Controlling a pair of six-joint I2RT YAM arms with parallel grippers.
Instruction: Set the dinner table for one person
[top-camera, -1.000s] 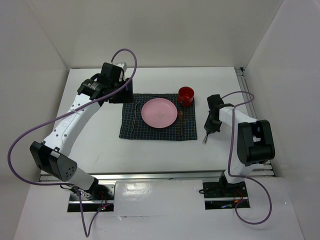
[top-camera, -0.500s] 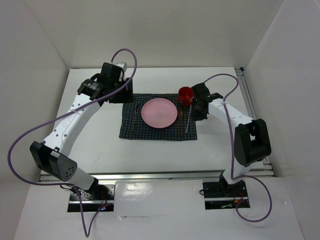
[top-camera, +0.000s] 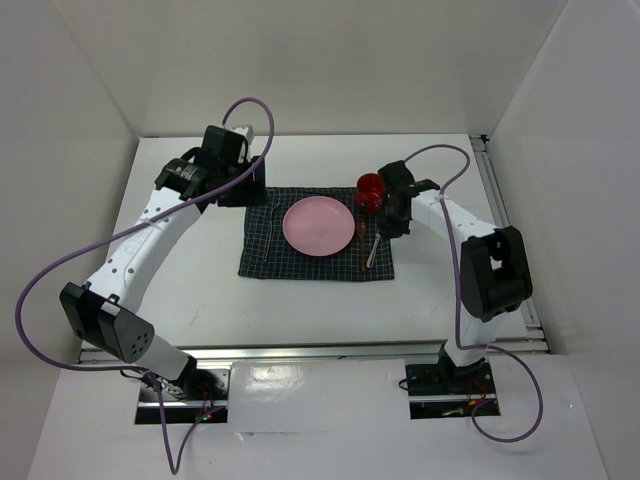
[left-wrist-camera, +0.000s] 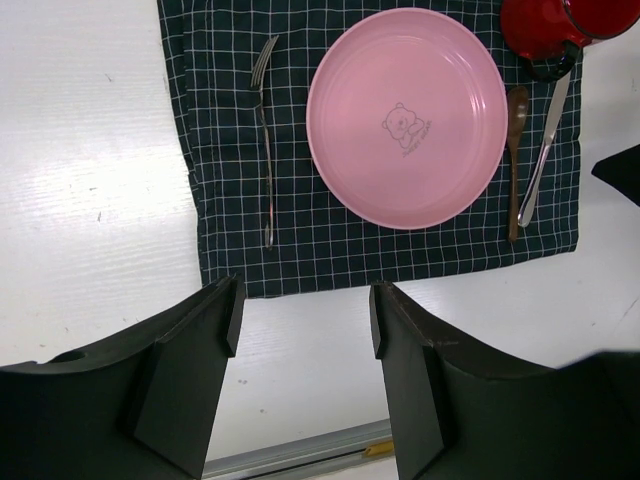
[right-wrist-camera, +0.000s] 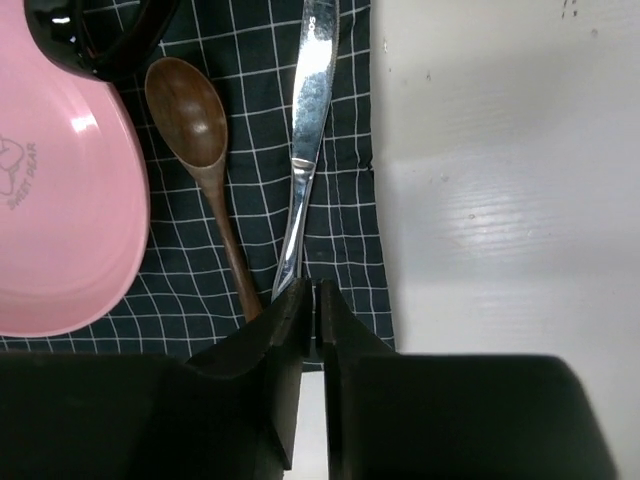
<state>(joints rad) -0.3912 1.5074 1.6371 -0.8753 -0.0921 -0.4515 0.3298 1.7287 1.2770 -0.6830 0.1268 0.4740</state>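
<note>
The dinner table (top-camera: 300, 310), a flat matte white worktop with silver metal rails, lies under everything, with both arms bolted at its near edge. A dark checked cloth mat (top-camera: 300, 268) sits centred, toward the surface's far edge.

On the mat:
- a round glossy pink plate (top-camera: 319, 226) at the middle
- a slim steel fork (left-wrist-camera: 266, 140) near the left edge
- a brown wooden spoon (right-wrist-camera: 205, 150) and a polished steel knife (right-wrist-camera: 310, 110) side by side along the right edge
- a red mug (top-camera: 371, 190) at the far right corner

Step in hand, as judged: laying down the knife. On the right gripper (right-wrist-camera: 313, 300) the fingers (right-wrist-camera: 285, 330) are drawn almost together, with a thin slit between them. The knife lies free on the mat below their tips. The left gripper (left-wrist-camera: 305, 295) hangs wide apart and empty by the mat's far left corner.

The next move calls for a straight lift, clear of the mug and without dragging the smooth knife
</note>
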